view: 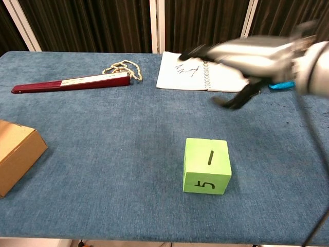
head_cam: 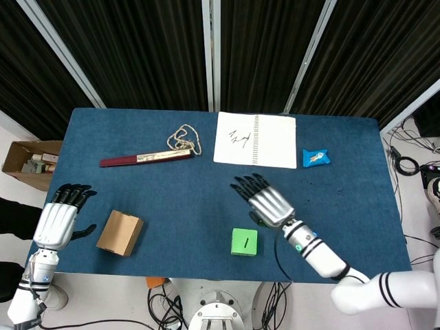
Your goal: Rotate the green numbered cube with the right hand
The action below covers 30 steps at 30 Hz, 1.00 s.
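1. Green numbered cube (head_cam: 244, 242) sits alone on the blue counter (head_cam: 172, 199) near its front edge in the head view, a single black stroke showing on its top face.
2. Right hand (head_cam: 265, 199) hovers just behind and to the right of the cube, fingers spread and straight, holding nothing and clear of the cube.
3. Left hand (head_cam: 60, 220) is far to the left of the cube, over the counter's left edge, fingers apart and nothing in it; a brown cardboard box (head_cam: 119, 233) lies on the counter between it and the cube.
4. Well behind the cube lie an open spiral notebook (head_cam: 256, 139), a blue snack packet (head_cam: 316, 157) to the notebook's right, and to its left a closed dark-red fan (head_cam: 146, 158) with a coiled chain (head_cam: 184, 137) at its end.
5. Chest view now: the cube (view: 206, 165) stands square on the counter (view: 103, 144), a "5" on the face toward the camera and the stroke on top.
6. Right hand (view: 241, 56) appears blurred, raised above and behind the cube, fingers extended flat and gripping nothing.
7. Box (view: 18, 154) shows at the left edge, well left of the cube; the fan (view: 72, 82), chain (view: 122, 68) and notebook (view: 205, 71) lie behind the cube.
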Each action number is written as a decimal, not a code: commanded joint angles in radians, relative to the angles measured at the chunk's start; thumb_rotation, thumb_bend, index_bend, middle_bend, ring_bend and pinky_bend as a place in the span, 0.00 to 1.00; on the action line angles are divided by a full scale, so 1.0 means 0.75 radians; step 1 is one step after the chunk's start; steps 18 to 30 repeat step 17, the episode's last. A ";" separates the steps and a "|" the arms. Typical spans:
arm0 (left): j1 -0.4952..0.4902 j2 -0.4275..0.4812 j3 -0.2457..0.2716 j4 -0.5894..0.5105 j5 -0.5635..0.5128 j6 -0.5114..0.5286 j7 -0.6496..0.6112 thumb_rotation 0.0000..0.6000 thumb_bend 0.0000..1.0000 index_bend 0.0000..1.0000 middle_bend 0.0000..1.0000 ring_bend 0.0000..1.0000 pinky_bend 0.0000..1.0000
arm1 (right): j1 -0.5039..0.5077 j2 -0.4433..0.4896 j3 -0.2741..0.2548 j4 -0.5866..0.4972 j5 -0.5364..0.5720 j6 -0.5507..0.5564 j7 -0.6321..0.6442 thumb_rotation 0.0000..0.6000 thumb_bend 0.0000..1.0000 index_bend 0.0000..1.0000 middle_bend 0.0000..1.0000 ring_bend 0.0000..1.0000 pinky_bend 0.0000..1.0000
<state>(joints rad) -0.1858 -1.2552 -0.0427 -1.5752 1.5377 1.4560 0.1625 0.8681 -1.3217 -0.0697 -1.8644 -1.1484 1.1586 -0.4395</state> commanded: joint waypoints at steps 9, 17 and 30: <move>0.026 0.050 -0.024 -0.050 -0.105 -0.013 0.078 1.00 0.00 0.26 0.20 0.17 0.16 | -0.661 0.172 -0.165 0.257 -0.352 0.721 0.308 1.00 0.36 0.00 0.00 0.00 0.00; 0.052 0.041 -0.008 -0.069 -0.073 0.036 0.105 1.00 0.00 0.26 0.20 0.17 0.16 | -0.828 0.124 -0.156 0.439 -0.400 0.752 0.519 1.00 0.37 0.00 0.00 0.00 0.00; 0.052 0.041 -0.008 -0.069 -0.073 0.036 0.105 1.00 0.00 0.26 0.20 0.17 0.16 | -0.828 0.124 -0.156 0.439 -0.400 0.752 0.519 1.00 0.37 0.00 0.00 0.00 0.00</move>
